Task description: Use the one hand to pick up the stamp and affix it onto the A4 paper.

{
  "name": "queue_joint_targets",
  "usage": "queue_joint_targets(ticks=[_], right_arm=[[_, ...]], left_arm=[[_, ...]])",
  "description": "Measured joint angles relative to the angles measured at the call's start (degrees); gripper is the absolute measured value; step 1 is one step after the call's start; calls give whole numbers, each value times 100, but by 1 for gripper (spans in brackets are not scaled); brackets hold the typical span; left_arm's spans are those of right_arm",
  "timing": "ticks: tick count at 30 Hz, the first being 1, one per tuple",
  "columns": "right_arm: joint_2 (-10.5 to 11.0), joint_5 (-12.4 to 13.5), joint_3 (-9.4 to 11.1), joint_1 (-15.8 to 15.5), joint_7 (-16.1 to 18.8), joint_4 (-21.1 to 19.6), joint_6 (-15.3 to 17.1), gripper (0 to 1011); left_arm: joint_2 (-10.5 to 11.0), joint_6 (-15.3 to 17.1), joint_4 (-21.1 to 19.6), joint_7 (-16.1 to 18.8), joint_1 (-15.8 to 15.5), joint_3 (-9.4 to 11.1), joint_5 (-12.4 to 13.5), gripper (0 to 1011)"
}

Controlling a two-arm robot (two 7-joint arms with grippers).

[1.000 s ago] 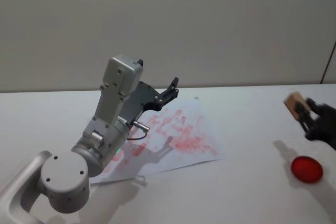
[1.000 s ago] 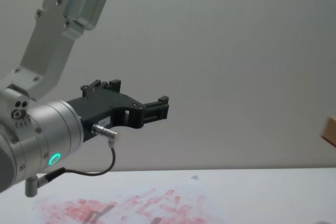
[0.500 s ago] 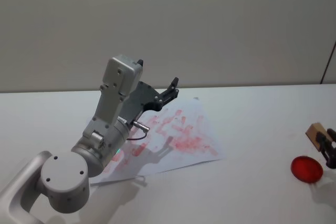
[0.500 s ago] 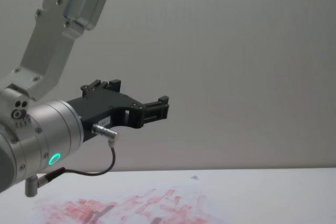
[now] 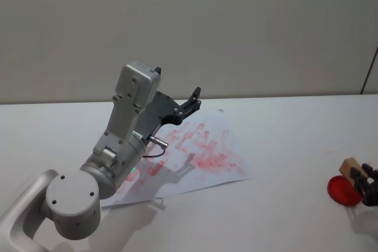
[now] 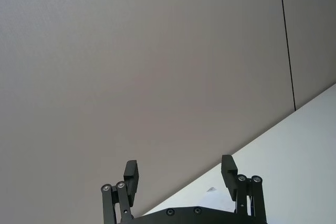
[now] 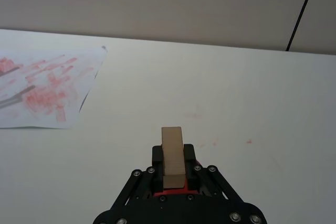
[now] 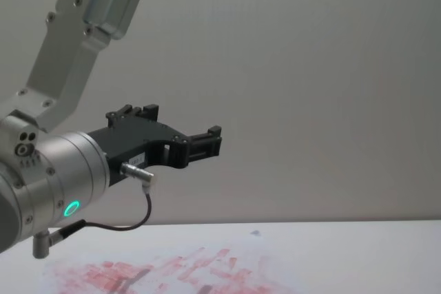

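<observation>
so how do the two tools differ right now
The right tool is shut on the stamp, low by the red ink pad at the table's right side. The left tool is open, holds nothing, and hangs raised over the A4 paper. Both are black and pronged.

tan stamp (image 7: 172,157) gripped, stamped paper (image 5: 198,156) flat
</observation>
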Motion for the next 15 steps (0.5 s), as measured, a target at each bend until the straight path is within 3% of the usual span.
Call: queue_joint_targets(ticks=[15], right_arm=[[-79, -224, -100, 83, 79, 183, 211, 213]], left_arm=[[0, 0, 0, 0, 0, 0, 0, 1001]])
